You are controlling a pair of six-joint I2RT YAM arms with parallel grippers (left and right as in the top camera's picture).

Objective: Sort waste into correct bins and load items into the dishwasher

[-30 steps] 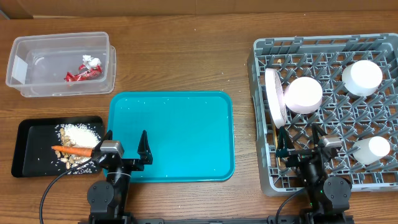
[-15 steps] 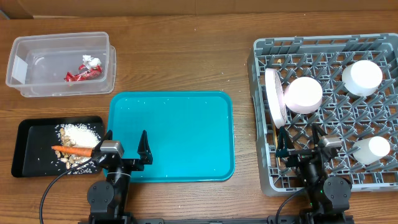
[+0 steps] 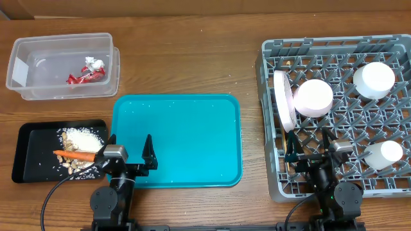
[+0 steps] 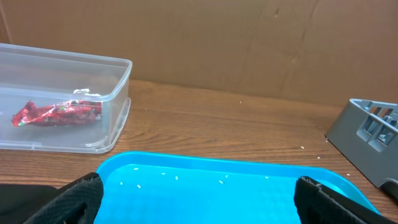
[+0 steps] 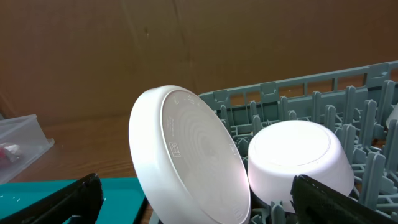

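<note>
The grey dish rack [image 3: 398,186] at the right holds a white plate [image 3: 283,99] on edge, two upturned white bowls [image 3: 313,97] [image 3: 374,80] and a small white cup [image 3: 384,154]. The plate [image 5: 186,155] and one bowl [image 5: 297,158] show in the right wrist view. The clear tub [image 3: 38,90] at back left holds the red wrapper [image 3: 87,75] and white paper wad [image 3: 94,62]; the wrapper [image 4: 56,112] also shows in the left wrist view. The black tray [image 3: 29,160] holds the carrot [image 3: 77,154] and tan scraps [image 3: 74,167]. My left gripper [image 3: 128,149] and right gripper [image 3: 308,145] are open and empty. A chopstick shows in the dish rack, beside the plate.
A teal serving tray [image 3: 176,138] lies in the middle with a few rice grains on it, right in front of my left gripper. White rice [image 3: 82,136] lies in the black tray. A cardboard wall [image 4: 249,43] stands behind the table.
</note>
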